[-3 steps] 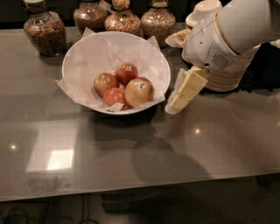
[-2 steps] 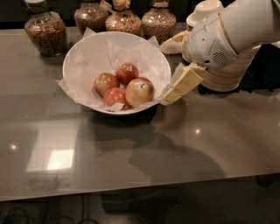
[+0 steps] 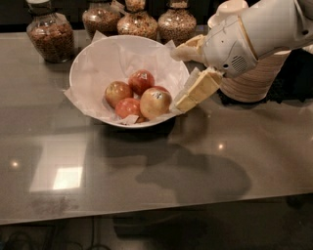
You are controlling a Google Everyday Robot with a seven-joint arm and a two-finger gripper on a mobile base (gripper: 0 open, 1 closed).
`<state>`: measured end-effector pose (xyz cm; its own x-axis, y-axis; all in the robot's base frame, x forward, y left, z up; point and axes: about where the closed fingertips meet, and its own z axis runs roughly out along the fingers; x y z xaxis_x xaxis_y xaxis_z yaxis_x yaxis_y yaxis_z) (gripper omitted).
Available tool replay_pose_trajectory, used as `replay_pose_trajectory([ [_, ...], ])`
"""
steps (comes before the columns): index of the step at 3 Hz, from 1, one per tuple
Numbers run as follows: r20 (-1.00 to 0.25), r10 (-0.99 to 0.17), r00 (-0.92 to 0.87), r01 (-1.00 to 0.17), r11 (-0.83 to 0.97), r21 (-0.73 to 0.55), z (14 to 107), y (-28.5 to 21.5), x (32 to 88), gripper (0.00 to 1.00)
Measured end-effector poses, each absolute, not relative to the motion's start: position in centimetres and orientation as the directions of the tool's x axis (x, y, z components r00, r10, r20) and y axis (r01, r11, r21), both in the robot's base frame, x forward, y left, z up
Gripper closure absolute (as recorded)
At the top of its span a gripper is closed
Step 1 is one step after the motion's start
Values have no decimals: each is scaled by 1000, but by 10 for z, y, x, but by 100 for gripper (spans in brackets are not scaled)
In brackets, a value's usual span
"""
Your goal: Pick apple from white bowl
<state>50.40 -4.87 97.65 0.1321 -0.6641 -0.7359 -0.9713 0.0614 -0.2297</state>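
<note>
The white bowl (image 3: 93, 56), lined with crinkled white paper, sits on the grey table. The apple (image 3: 155, 102), the largest and palest, yellow-gold with a small dark sticker, lies at the bowl's front right. Three smaller, redder apples (image 3: 118, 93) lie beside it. My gripper (image 3: 177, 78) is at the bowl's right rim, just right of the apple and slightly above it. It is open and empty, one finger (image 3: 188, 49) over the back-right rim, the other finger (image 3: 198, 90) at the front-right rim.
Several glass jars of dry food (image 3: 49, 34) stand along the table's back edge. A stack of tan paper bowls (image 3: 254, 78) stands right of the bowl, behind my arm, with a white cup (image 3: 230, 7) behind it. The table's front edge is near the bottom.
My gripper has moved left, from beside the bowl to its right rim, closer to the apple. The apples and bowl have not moved.
</note>
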Motion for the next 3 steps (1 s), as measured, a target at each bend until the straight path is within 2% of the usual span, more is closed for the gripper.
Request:
replay_pose_trajectory([
  [3, -748, -650, 136, -987, -24, -159, 951, -8, 524, 18],
])
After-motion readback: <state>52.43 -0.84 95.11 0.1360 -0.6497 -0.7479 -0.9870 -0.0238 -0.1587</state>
